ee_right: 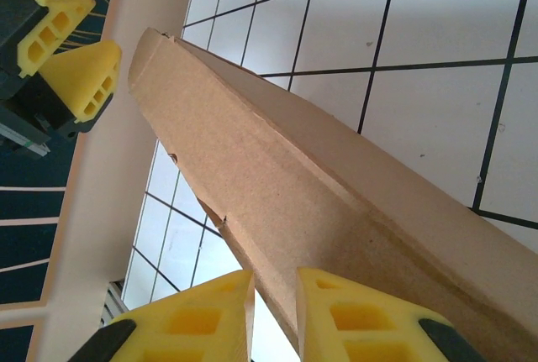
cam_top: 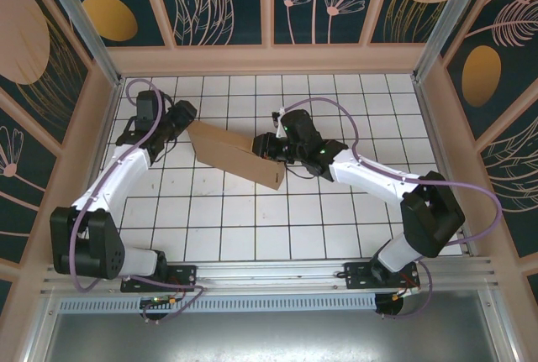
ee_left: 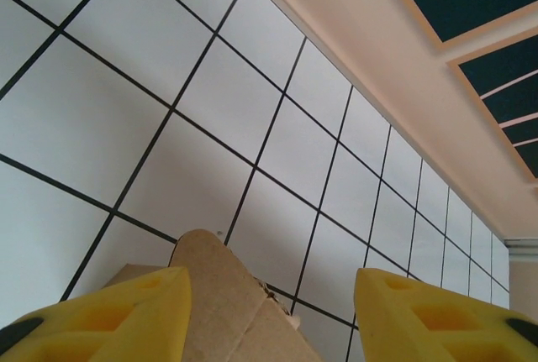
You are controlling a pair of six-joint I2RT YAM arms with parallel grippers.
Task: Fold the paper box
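Observation:
The paper box (cam_top: 235,156) is a brown cardboard piece lying slantwise across the white tiled table (cam_top: 252,228), partly raised. My right gripper (cam_top: 273,150) is at its right end. In the right wrist view its yellow fingertips (ee_right: 276,312) are shut on the box's lower edge (ee_right: 277,177). My left gripper (cam_top: 181,118) is at the box's far left end. Its yellow fingers (ee_left: 109,316) stand wide apart, open, with a rounded flap of the box (ee_left: 223,295) rising between them close to the left finger. The left gripper's fingers (ee_right: 71,60) also show beyond the box's far tip.
A wooden rail (cam_top: 269,60) borders the back of the table, and wooden side walls (cam_top: 80,152) close it in left and right. Metal posts (cam_top: 445,18) stand at the back corners. Purple cables loop along both arms.

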